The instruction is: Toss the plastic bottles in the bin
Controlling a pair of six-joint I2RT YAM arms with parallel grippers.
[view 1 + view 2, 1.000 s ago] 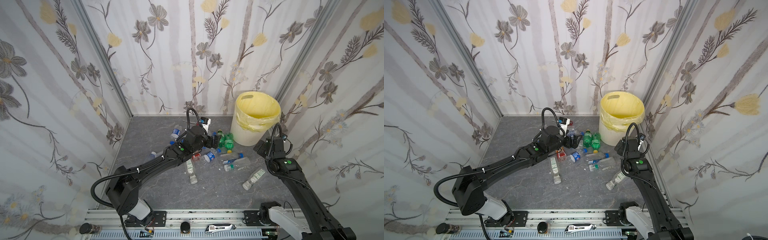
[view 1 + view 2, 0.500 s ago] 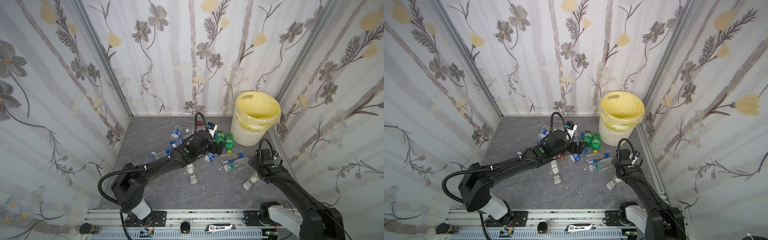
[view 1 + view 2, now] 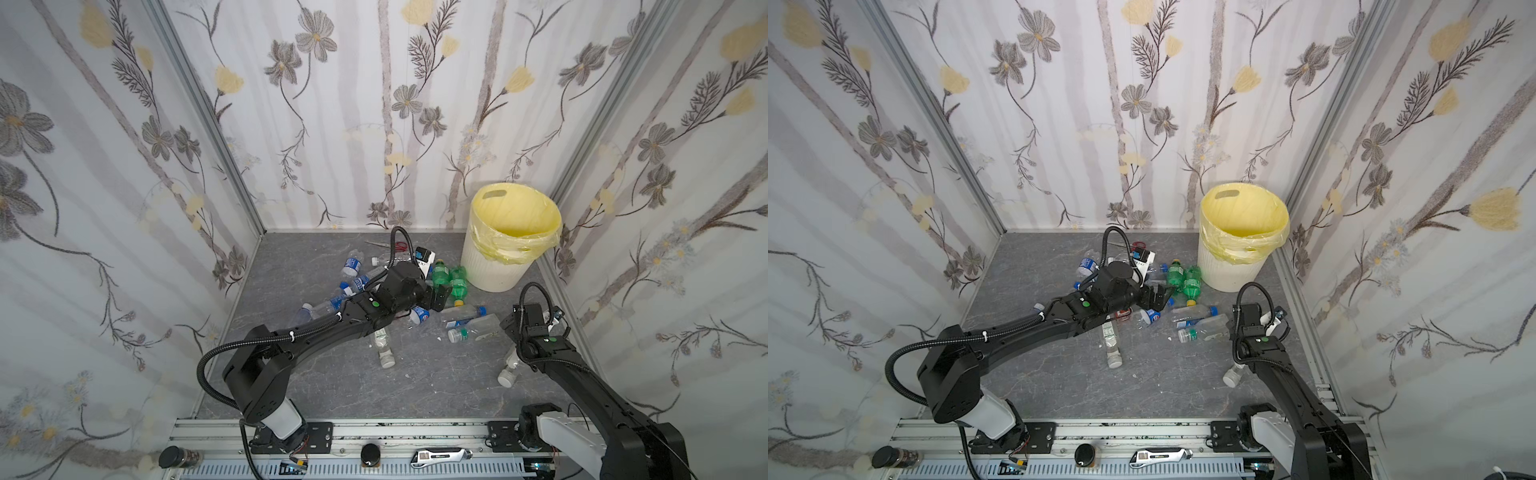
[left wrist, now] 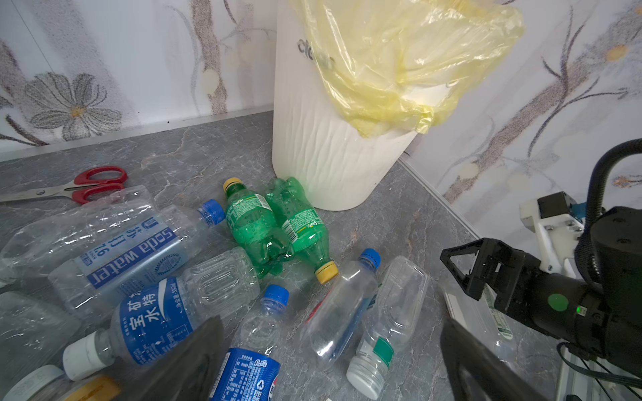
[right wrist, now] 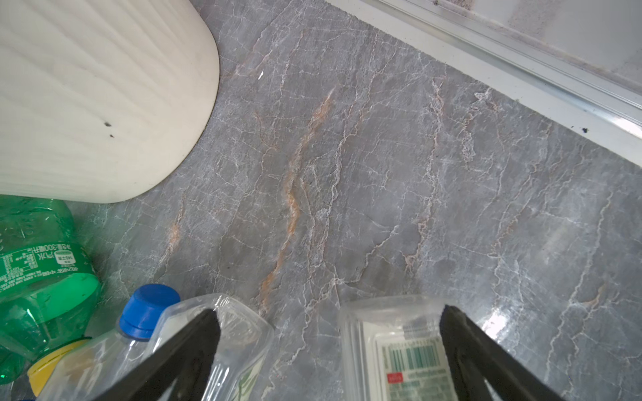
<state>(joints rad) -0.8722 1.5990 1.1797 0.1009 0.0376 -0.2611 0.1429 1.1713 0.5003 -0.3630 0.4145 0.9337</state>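
- left gripper [image 3: 440, 296]: jaws spread wide, nothing in them. It hangs well above the heap of small plastic bottles [image 4: 156, 312] (mostly clear, blue labels, white or blue caps). Reads to me as lining up a pick.
- right gripper [image 5: 331, 314]: jaws also spread, empty, down close to the grey marble-pattern tabletop [image 5: 382, 156].
- The end of a clear bottle with a white barcode label [image 5: 406, 350] lies inside its gap, next to one finger. A clear square-shouldered bottle [image 5: 243, 330] sits behind the other finger. Probably bracketing the barcode one, but no grip yet.
- Two green soft-drink bottles with yellow caps [image 4: 250, 222] lie touching, head to tail, just beside the foot of the bin.
- The round ribbed white plastic bin [image 3: 494, 270] stands upright in the far right corner. That looks reachable for both arms, easier for the right.
- Its pale yellow bag liner [image 3: 515, 245] is folded over the rim, which keeps the mouth open for drops.
- Bin contents: both top views show only liner, no bottle that I can see. Every bottle in view lies on the tabletop, so I judge the task barely started.
- Red-handled scissors [image 4: 93, 184] lie flat at the far edge of the heap, near the back wall. Not a bottle, so leave them.
- Risk: the bottles are crushed and overlapping, so closing on one may drag its neighbour.
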